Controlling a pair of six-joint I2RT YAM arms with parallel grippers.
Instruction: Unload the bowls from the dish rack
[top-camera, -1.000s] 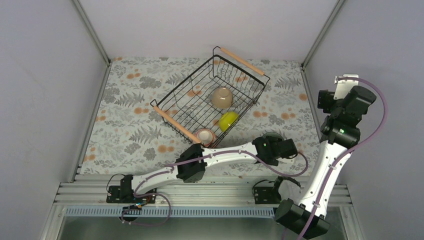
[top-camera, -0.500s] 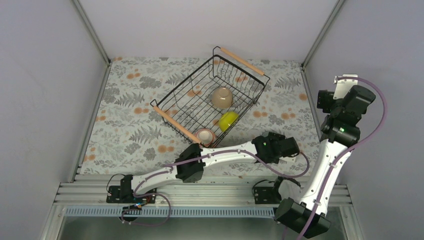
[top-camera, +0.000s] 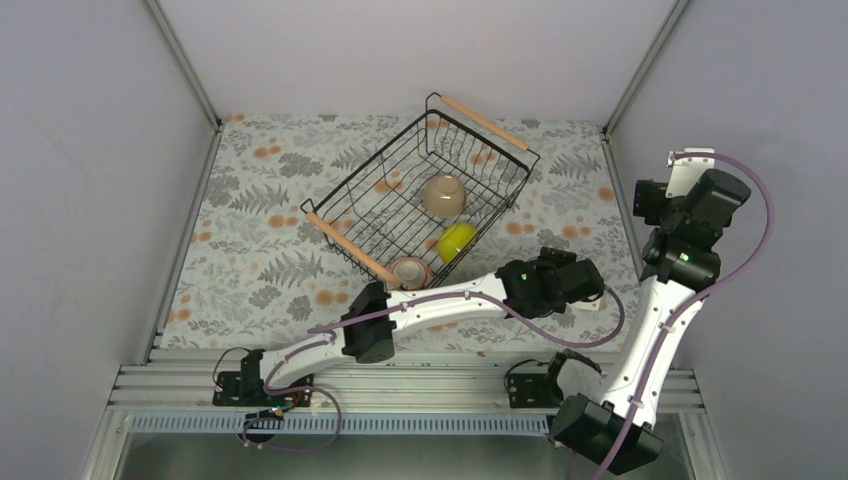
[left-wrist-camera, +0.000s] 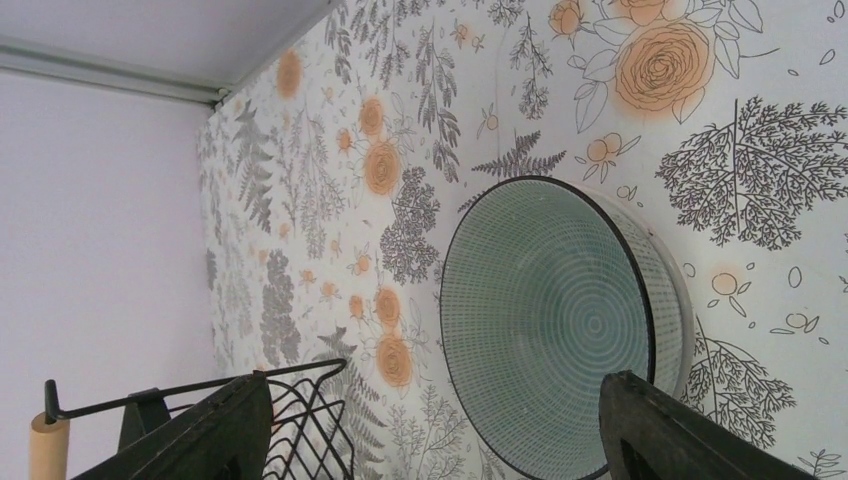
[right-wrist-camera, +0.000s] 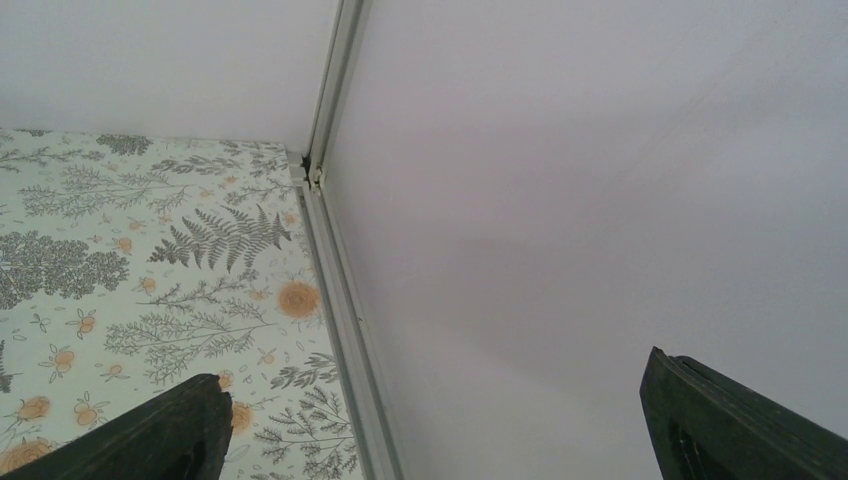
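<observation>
While my left fingers (left-wrist-camera: 680, 435) stand apart above the pale mint bowl (left-wrist-camera: 545, 320), resting on the bench (top-camera: 260, 230) right of the dish rack (top-camera: 352, 243), my right fingers (right-wrist-camera: 740, 420) gape empty; inside it wait the tan bowl (top-camera: 445, 195), yellow-green bowl (top-camera: 457, 240) and pinkish bowl (top-camera: 410, 270).

Floral-patterned table (top-camera: 260, 230) with black wire dish rack (top-camera: 352, 248) toward the back, pale mint bowl (left-wrist-camera: 560, 320) upright near it

A flat table cover printed with grey ferns and orange flowers (top-camera: 260, 240) lies between plain pale lilac walls (top-camera: 80, 200), with aluminium posts (top-camera: 185, 65) in the far corners.
</observation>
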